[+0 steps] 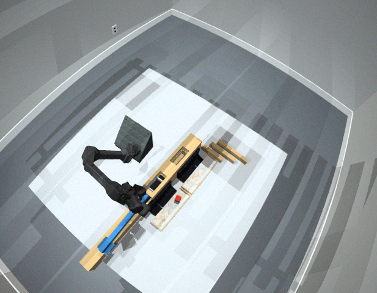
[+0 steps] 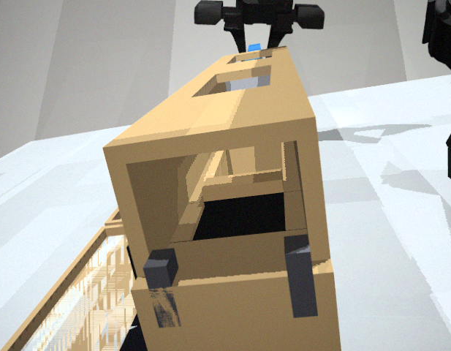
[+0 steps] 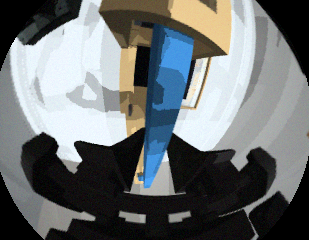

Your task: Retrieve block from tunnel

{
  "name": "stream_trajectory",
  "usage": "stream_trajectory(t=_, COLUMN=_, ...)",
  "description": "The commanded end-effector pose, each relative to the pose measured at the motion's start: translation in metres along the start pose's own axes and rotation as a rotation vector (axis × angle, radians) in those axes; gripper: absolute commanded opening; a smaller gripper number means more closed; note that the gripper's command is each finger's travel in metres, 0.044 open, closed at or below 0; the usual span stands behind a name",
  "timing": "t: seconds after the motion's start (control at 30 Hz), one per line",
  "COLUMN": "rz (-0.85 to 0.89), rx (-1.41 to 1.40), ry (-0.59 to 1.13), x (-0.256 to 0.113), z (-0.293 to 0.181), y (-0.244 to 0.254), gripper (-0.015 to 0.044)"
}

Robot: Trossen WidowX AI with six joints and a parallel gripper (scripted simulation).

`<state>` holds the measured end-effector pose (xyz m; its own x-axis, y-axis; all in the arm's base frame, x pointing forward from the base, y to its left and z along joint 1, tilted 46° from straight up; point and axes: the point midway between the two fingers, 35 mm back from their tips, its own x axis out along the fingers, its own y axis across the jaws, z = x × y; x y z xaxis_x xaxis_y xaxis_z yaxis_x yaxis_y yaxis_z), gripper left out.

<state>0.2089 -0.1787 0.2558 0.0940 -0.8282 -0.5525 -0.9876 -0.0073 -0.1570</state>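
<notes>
Beside the wooden tunnel point(image 1: 192, 140) point(image 2: 255, 109) point(image 3: 169, 14), in the low pale tray point(image 1: 162, 228) point(image 2: 59, 281) point(image 3: 196, 107), lies a small red block point(image 1: 177, 198), a flat-faced cube outside the covered passage; only the top view shows it. That view also has three squared wooden rods point(image 1: 234, 152) on the tabletop point(image 1: 182, 110) point(image 2: 368, 189) point(image 3: 49, 100) near the tunnel's far end. The exterior view looks into the square-cut open end, past two dark grey posts point(image 2: 161, 266) at its lip. The wrist view shows best the long, smooth, flat-sided blue handle point(image 1: 121, 226) point(image 2: 254, 47) point(image 3: 169, 75) running into the tunnel. The hand point(image 1: 142, 198) point(image 2: 256, 48) point(image 3: 154, 131) is clamped on this handle, its black fingers tapering.
</notes>
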Motion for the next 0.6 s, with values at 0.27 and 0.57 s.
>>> stream_trajectory(t=0.27, rz=0.029, rx=0.045, ry=0.038, x=0.007, z=-0.012, y=0.004, gripper=0.0000)
stream_trajectory(t=0.57, rz=0.000, rx=0.002, ry=0.001, x=0.000, z=0.000, y=0.000, gripper=0.0105)
